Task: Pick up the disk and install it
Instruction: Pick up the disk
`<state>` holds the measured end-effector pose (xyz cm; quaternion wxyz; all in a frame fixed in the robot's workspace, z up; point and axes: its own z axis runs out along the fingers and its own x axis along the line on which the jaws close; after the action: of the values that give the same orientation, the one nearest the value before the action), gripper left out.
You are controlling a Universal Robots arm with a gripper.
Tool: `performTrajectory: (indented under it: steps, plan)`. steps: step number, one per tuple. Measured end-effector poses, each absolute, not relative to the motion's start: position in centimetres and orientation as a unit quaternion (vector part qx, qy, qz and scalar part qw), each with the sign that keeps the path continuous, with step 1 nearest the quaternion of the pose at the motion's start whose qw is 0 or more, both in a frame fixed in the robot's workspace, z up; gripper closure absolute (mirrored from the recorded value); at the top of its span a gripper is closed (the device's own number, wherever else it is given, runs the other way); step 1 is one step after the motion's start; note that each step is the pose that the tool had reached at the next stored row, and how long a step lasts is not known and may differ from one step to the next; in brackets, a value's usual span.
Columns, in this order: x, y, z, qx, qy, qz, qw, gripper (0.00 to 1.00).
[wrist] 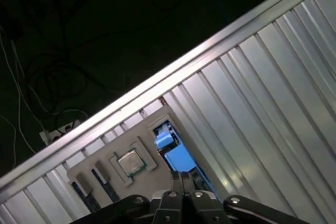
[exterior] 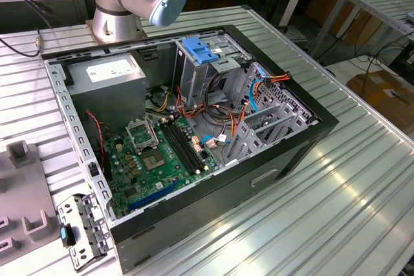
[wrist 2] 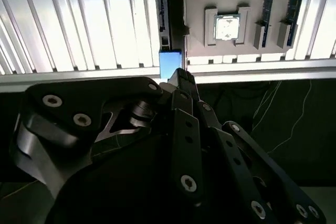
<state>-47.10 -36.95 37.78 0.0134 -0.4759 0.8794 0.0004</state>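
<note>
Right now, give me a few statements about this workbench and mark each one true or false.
1. The computer case lies open on the ribbed table. True.
2. Its motherboard is red. False: it is green.
3. The disk lies on that motherboard. False: in the first wrist view it sits in a slot of the grey tray, beside a processor chip.
4. The gripper hangs above the disk's blue end. True.
</note>
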Motion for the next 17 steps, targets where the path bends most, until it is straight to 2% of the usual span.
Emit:
performTrajectory:
  steps: [17]
  plan:
    - [-47.10,-36.95,37.71,-0.591,0.807,0.002,0.014,0.89]
